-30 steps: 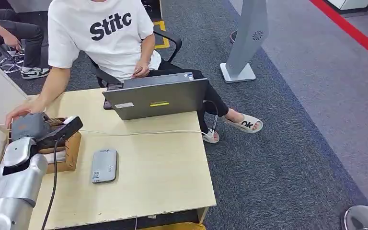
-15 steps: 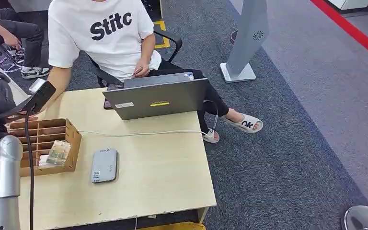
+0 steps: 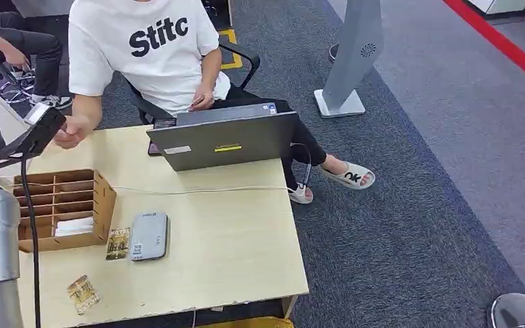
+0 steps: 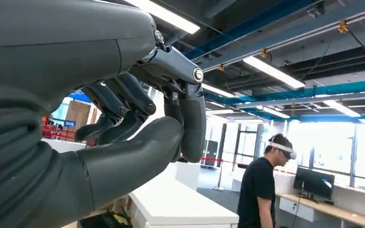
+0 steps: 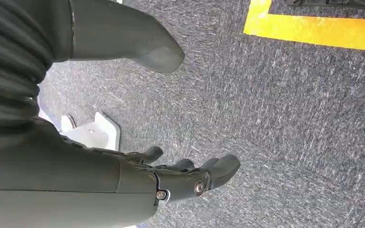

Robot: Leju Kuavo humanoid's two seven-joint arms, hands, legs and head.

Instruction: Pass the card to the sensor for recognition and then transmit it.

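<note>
While hanging low over the grey carpet, seen with fingers spread and nothing held: right hand. Recorded on the table, nearest the front edge, one card lying flat and apart from all else; beyond it a second card flat, just beside the grey sensor, contact not determinable, with the cardboard box to its left. Farther back, noted left hand raised at the table's left side, fingers curled in against the thumb on nothing, near a person's hand, and a laptop at the far edge.
</note>
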